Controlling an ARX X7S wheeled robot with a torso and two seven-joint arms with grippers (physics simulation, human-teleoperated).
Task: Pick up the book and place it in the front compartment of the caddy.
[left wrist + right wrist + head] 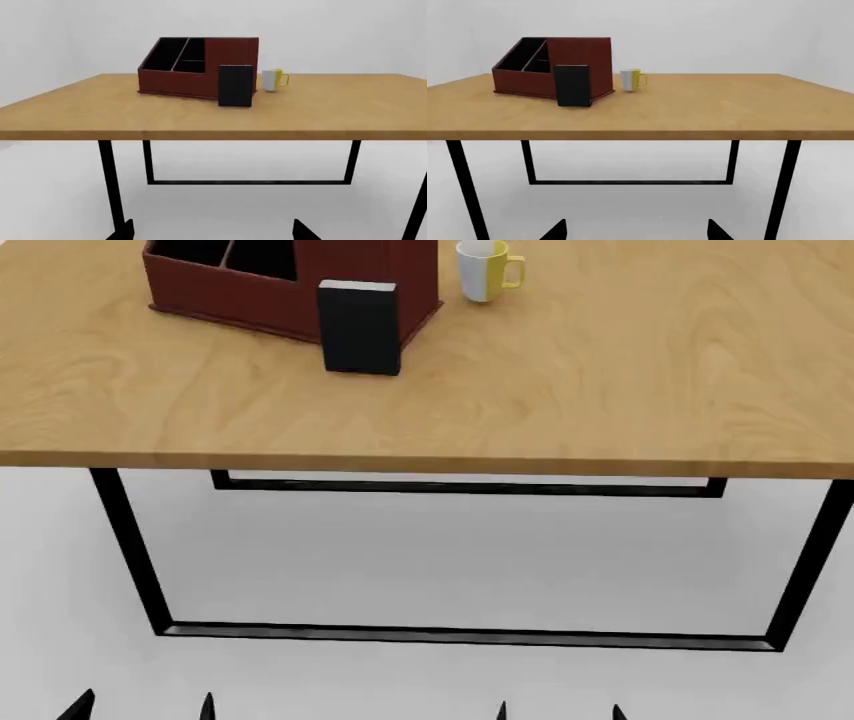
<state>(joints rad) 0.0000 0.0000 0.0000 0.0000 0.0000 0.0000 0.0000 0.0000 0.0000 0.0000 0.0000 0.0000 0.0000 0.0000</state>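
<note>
Small thick black book [359, 328] upright on wooden table [601, 390], against front of red-brown leather-look caddy [234, 285]; both grippers low, well short of table, fingertips spread, empty; approach step, not yet begun; next: raise arm, reach book.

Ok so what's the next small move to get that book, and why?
Probably raise the left end effector toward the book. Both end effectors hang low, short of the table, while the book stands upright in front of the caddy, nearer the left side.
</note>
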